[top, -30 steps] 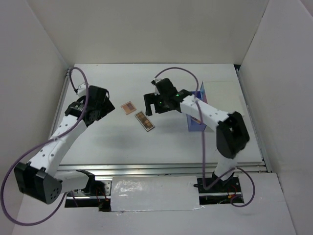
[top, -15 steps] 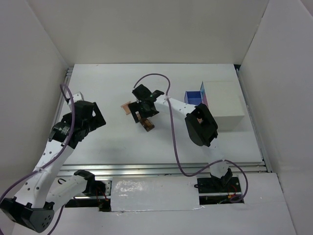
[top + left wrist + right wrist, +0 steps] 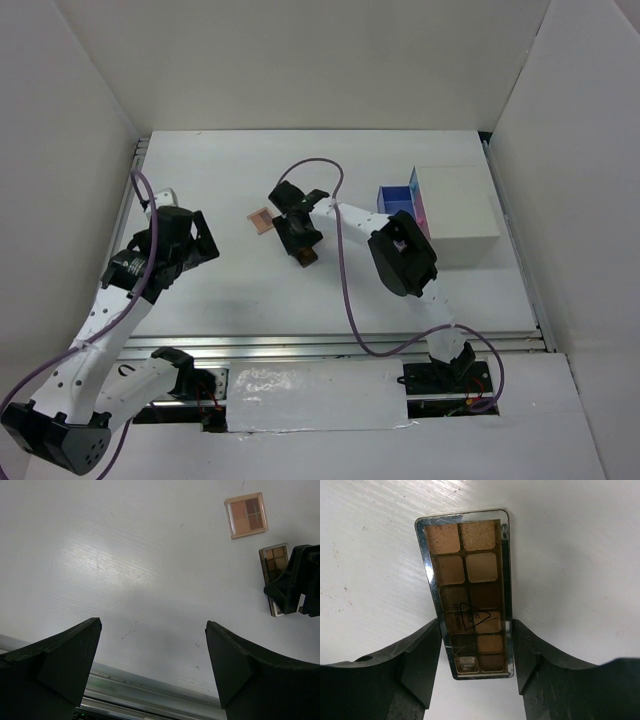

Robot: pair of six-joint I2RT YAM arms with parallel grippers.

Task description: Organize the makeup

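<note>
With the right fingers (image 3: 420,665): pinching the long palette (image 3: 467,590) across its narrow width, one pad against each long edge at the end nearer the wrist, as far as the wrist view tells. Taken by the sides probably because so flat a case, lying face up on the tabletop (image 3: 220,290), offers no other hold. With the left fingers (image 3: 55,665): spread wide, holding nothing, hovering above bare surface well apart from the work, likely parked there to leave room. Near the long palette, on the left arm's side, a square palette (image 3: 246,515), also flat and face up, untouched. Farther right, a white box (image 3: 460,215) with a blue drawer (image 3: 397,197) standing open toward the palettes. Judged the likely place for both.
</note>
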